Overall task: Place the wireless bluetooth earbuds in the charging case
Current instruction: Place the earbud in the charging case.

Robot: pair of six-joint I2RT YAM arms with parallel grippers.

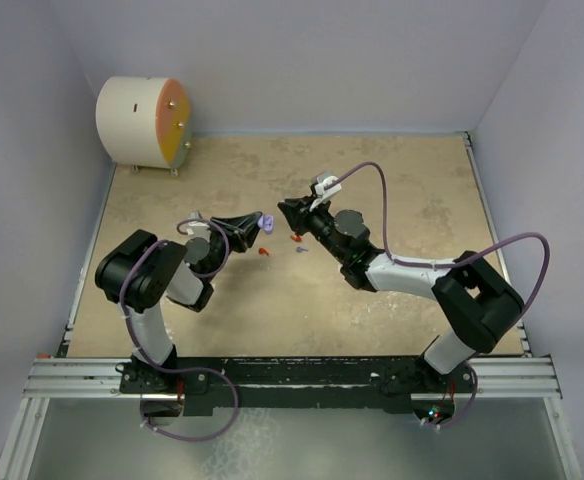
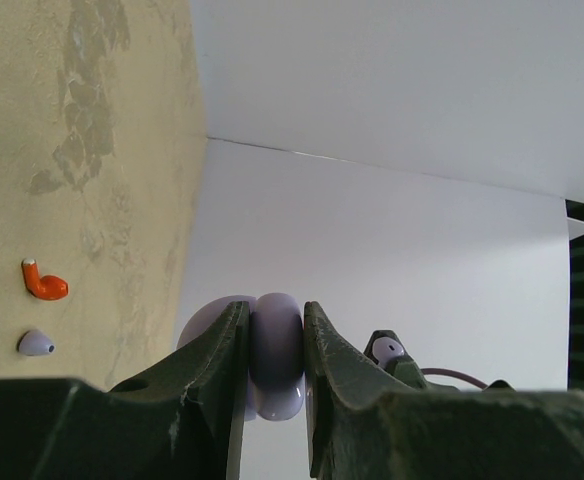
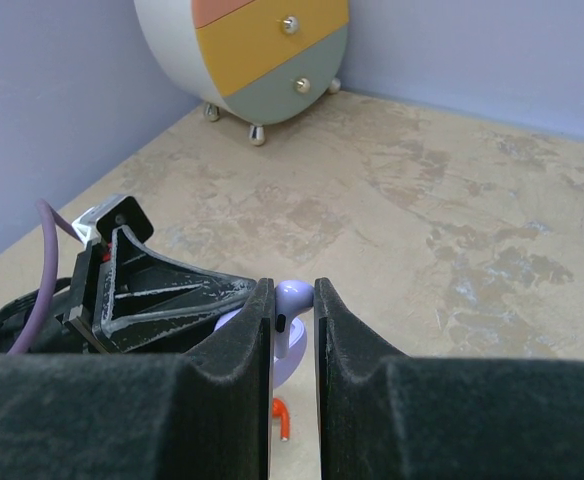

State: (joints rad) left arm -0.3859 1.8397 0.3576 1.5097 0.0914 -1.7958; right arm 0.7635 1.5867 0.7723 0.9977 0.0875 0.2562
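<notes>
My left gripper (image 2: 275, 312) is clamped shut on the round lavender charging case (image 2: 275, 362), one finger against each of its sides. My right gripper (image 3: 293, 288) faces it tip to tip, pinched closed on a lavender earbud (image 3: 294, 296) that sits just beside the case. On the table (image 1: 412, 200) below, a red earbud (image 2: 44, 284) and a second lavender earbud (image 2: 36, 345) lie near each other, and a second red earbud (image 3: 283, 420) lies in front of my left fingers.
</notes>
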